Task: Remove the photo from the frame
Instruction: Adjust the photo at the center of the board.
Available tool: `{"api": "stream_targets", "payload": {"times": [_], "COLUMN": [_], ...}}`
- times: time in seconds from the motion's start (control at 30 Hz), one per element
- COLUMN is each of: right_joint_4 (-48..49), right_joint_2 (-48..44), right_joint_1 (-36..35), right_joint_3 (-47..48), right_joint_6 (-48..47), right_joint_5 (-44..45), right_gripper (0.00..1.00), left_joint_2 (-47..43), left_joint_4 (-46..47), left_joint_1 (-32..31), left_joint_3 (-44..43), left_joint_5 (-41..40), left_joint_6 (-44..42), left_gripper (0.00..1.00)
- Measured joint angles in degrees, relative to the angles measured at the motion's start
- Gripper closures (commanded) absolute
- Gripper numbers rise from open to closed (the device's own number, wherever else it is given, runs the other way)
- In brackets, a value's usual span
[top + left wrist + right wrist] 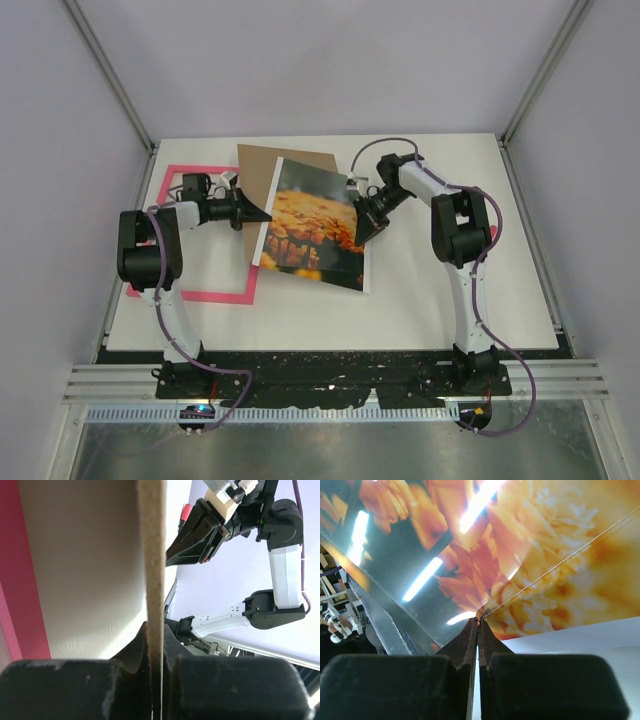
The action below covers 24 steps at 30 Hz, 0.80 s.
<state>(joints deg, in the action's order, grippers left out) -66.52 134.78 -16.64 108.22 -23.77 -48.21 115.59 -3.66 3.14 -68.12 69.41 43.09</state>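
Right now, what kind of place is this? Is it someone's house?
Probably a robot test booth, not a house: a white table boxed in by plain walls and metal posts, with two robot arms bolted at its near edge.

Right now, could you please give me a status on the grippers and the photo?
Left gripper shut on board. Right gripper shut on photo. Photo out of frame, overlapping board. Frame lies at left, apart.

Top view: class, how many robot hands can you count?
2. The left hand pinches the left edge of the brown board; the right hand pinches the right edge of the photo. None seems hidden.
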Motion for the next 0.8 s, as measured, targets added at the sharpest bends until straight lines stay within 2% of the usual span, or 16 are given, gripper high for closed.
{"api": "stream_targets", "payload": {"times": [0.17, 0.4, 0.47, 0.53, 0.63, 0.8], "right_joint_4": [1.14, 4.02, 4.68, 5.35, 5.95, 6.93], "right_joint_2": [0.0, 0.0, 0.0, 0.0, 0.0, -0.17], "right_joint_1": [-0.02, -0.02, -0.02, -0.02, -0.02, 0.2], "right_joint_3": [0.55, 1.18, 1.18, 1.18, 1.18, 0.48], "right_joint_6": [0.7, 2.21, 2.82, 3.17, 3.56, 3.96], "right_joint_5": [1.22, 2.47, 2.84, 3.13, 3.5, 3.72], "right_gripper": [0.9, 0.89, 0.89, 0.89, 0.81, 0.66], "left_joint_2": [0.0, 0.0, 0.0, 0.0, 0.0, 0.0], "left_joint_4": [-0.02, 0.0, 0.0, 0.02, -0.04, -0.17], "left_joint_1": [0.0, -0.07, -0.07, -0.09, -0.07, -0.07], "left_joint_3": [0.0, 0.0, 0.0, 0.0, 0.0, 0.0], "left_joint_5": [-0.24, 0.15, 0.28, 0.28, 0.22, 0.07], "left_joint_6": [0.0, -0.02, -0.02, -0.04, -0.04, -0.02], "left_gripper": [0.88, 0.84, 0.85, 0.91, 1.0, 1.0]}}
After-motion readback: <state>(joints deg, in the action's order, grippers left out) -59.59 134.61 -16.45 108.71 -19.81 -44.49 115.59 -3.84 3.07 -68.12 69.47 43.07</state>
